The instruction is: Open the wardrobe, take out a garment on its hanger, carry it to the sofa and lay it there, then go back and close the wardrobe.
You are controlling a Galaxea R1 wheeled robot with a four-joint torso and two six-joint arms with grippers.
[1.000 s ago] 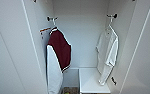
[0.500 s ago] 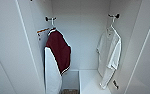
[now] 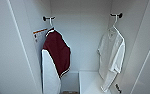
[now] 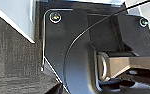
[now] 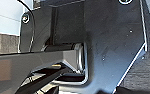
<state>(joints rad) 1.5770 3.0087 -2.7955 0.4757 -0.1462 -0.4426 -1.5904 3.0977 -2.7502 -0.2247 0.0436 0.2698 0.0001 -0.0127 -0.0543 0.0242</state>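
**Grippers low, shirt hanging untouched on the right**

Grippers first: both wrist views give me my own dark plate and bar over dark carpet, so I cannot tell whether either pair of jaws is apart or together, and I see nothing held in them.

From my head view the wardrobe (image 3: 13, 50) stands open, its doors swung out to either side. On the left hangs a maroon top (image 3: 58, 53) from a wall hook (image 3: 48, 18), with an orange-edged label (image 3: 38, 33) on the wall just behind it. On the right, well apart from it, hangs the shirt (image 3: 112, 53) on its hanger (image 3: 114, 25), which is caught over a second hook (image 3: 116, 15). A low white shelf (image 3: 88, 81) sits under the shirt's hem.

What worries me from here:

- The two hangers look alike. Reaching left would bring out the maroon top instead.
- The hanger is thin and white against a white wall, and easy to miss or pinch badly. Closing on the thin fabric alone could let it slide off the hanger.
- The hook curls over the peg. Pulling straight out without lifting could jam it or twist the hanger.
- The shirt hangs close to the right wall and door, so my arm could knock either.
- The long hem may drag over the shelf as it comes out.
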